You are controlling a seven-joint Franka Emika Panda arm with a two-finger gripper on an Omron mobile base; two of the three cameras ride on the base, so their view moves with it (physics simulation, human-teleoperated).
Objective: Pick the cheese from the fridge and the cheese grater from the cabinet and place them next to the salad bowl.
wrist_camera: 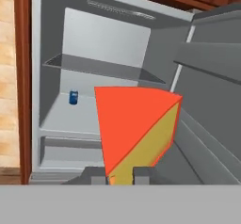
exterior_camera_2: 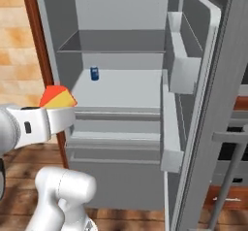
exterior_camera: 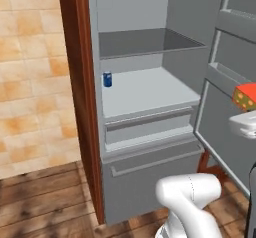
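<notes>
The gripper [wrist_camera: 120, 173] grips the cheese [wrist_camera: 136, 129], clear of the open fridge [exterior_camera: 150, 89]; placing it and fetching the grater remain.

Rendered home kitchen

An open grey fridge [exterior_camera: 150, 112] with shelves and drawers stands against a tan tiled wall [exterior_camera: 30, 72], on a wooden plank floor [exterior_camera: 45, 202], framed by reddish-brown cabinetry [exterior_camera: 80, 82].
</notes>
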